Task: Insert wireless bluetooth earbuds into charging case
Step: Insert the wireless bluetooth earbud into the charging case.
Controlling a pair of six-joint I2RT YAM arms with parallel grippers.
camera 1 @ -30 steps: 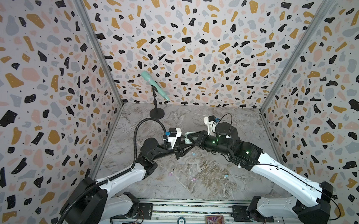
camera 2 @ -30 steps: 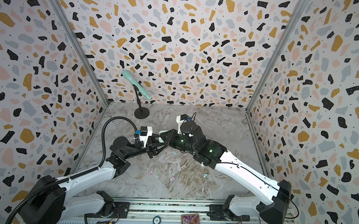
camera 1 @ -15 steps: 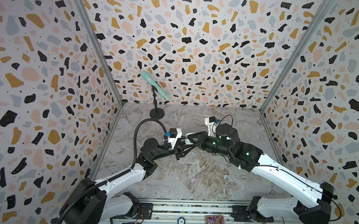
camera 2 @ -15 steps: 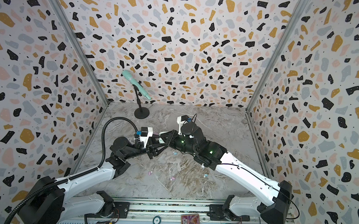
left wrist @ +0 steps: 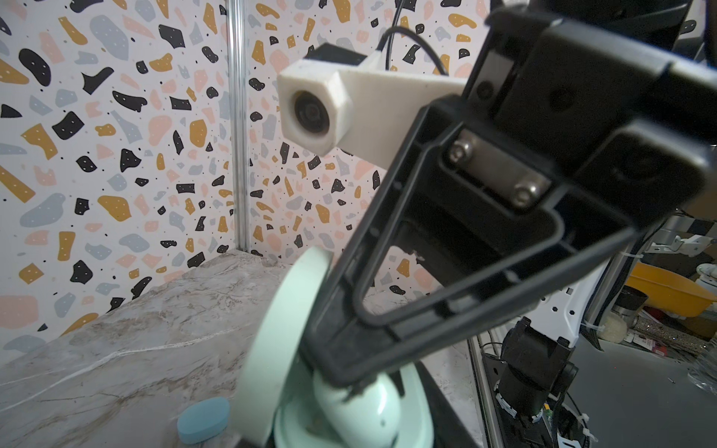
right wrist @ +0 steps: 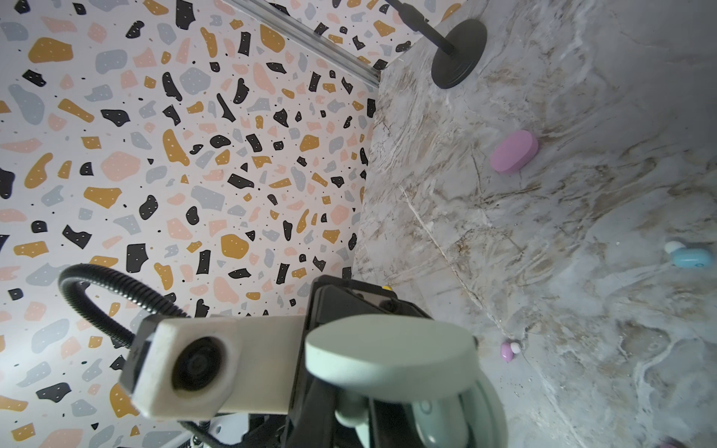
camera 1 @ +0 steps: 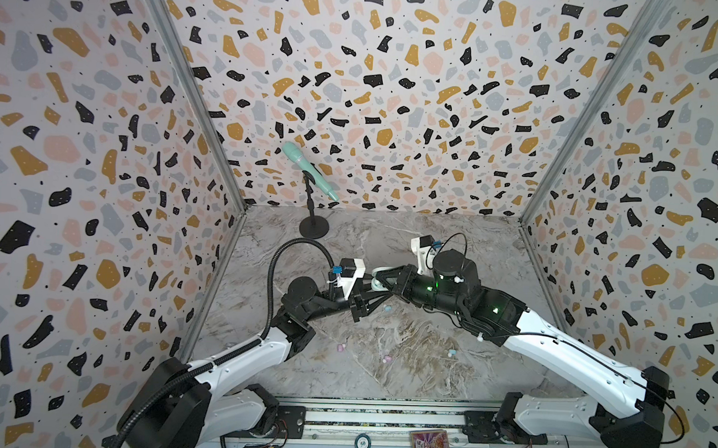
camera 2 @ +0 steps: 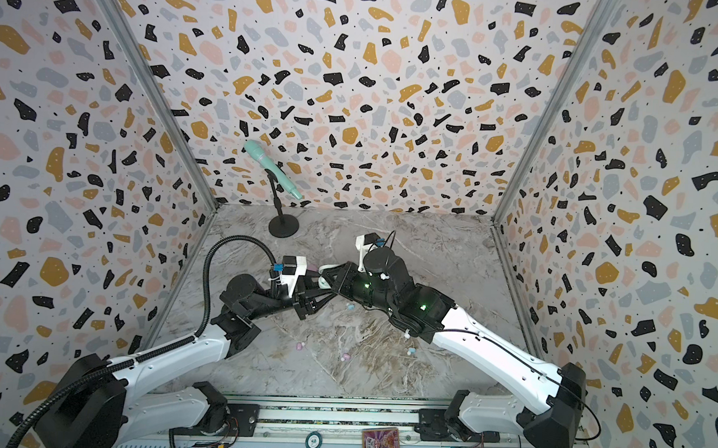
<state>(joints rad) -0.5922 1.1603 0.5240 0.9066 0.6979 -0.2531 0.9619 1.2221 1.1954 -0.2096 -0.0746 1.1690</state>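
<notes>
- In both top views we see the two arms meet over the middle of the table [camera 1: 431,245]. The left hand [camera 1: 362,301] is clamped on the mint case [camera 1: 374,282]. The right hand [camera 1: 382,277] reaches in from the opposite side, its tips at the case. Loose earbuds [camera 1: 340,348] lie on the table nearer the arms' bases. A pale one [camera 1: 387,307] lies just below the hands, while a pink-and-white one [camera 1: 386,359] and a blue one [camera 1: 451,353] lie well apart from them. A microphone [camera 1: 309,173] stands at the back.
- In the left wrist view the mint case's lid [left wrist: 279,341] stands swung open. A finger [left wrist: 388,341] of the right hand comes down into the case, with a mint earbud [left wrist: 362,407] at its tip, over the open base. A closed blue case [left wrist: 203,424] lies on the table just beside it. We cannot make out the left hand's own fingers here.
- In the right wrist view the right hand is pinched narrow on the mint earbud, right under the open lid [right wrist: 388,349]. A pink case [right wrist: 514,151], a pink earbud [right wrist: 508,351] and a blue earbud [right wrist: 690,258] lie on the table, all clear of the hand.
</notes>
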